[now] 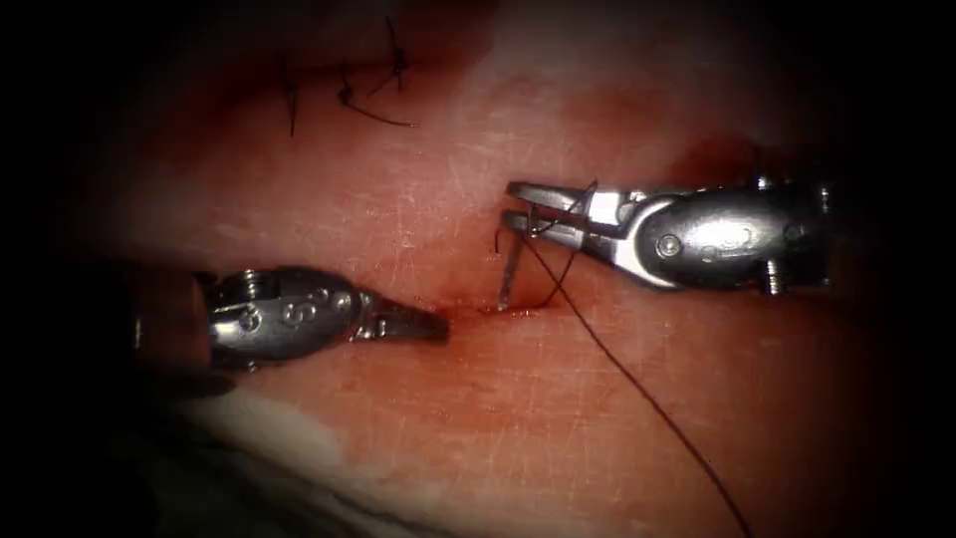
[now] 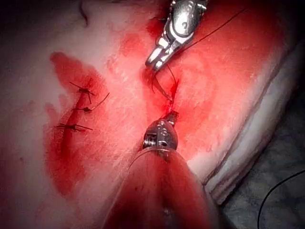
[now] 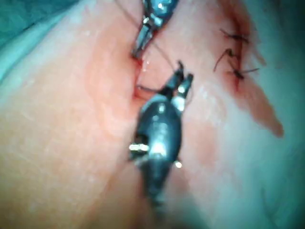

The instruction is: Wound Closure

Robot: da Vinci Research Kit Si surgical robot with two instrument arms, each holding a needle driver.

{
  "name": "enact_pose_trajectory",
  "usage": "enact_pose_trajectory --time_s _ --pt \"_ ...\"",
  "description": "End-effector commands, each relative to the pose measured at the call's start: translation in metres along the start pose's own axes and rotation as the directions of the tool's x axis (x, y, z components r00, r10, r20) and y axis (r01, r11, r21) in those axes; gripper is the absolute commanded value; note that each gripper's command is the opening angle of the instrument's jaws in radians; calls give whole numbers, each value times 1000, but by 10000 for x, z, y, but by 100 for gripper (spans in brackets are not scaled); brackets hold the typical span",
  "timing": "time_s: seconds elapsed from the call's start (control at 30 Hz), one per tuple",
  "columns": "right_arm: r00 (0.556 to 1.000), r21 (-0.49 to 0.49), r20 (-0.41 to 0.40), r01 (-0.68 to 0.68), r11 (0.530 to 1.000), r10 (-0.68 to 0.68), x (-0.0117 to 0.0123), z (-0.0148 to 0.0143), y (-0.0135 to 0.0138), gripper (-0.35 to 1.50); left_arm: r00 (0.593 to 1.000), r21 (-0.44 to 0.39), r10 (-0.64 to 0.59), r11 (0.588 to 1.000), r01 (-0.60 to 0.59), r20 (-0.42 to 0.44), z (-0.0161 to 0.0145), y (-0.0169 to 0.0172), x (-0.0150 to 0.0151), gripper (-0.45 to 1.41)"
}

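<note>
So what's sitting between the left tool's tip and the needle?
In the endoscope view, bare tissue along the cut separates the left tool from the needle.

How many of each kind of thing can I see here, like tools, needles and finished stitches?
Needle drivers: 2, the left tool holding nothing, the right tool open near the needle.
Curved needle: 1, tip in the tissue at the cut.
Thread: 1.
Finished stitches: 3.
Total: 7.
</note>
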State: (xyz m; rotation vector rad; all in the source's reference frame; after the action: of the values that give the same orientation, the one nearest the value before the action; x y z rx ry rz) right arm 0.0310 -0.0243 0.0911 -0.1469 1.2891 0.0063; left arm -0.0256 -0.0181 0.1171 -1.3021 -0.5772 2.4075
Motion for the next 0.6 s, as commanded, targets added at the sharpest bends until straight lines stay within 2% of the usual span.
enact_pose_trajectory --time_s 0.03,0.23,0.5,0.6 --pt "1000 2 -2 -6 1000 6 -5 8 -4 -35 1000 -3 -1 1000 1 0 9 2 -5 -45" --pt "998 0 4 -59 998 59 -5 10 -4 -35 1000 -4 -3 1000 3 2 9 10 -3 -45" --pt "984 21 6 -177 984 177 -7 10 -1 -35 1000 -5 -9 1000 9 -4 10 30 24 -45" --pt "982 21 9 -190 982 190 -7 10 1 -35 1000 0 -9 1000 9 -3 18 39 25 -45"
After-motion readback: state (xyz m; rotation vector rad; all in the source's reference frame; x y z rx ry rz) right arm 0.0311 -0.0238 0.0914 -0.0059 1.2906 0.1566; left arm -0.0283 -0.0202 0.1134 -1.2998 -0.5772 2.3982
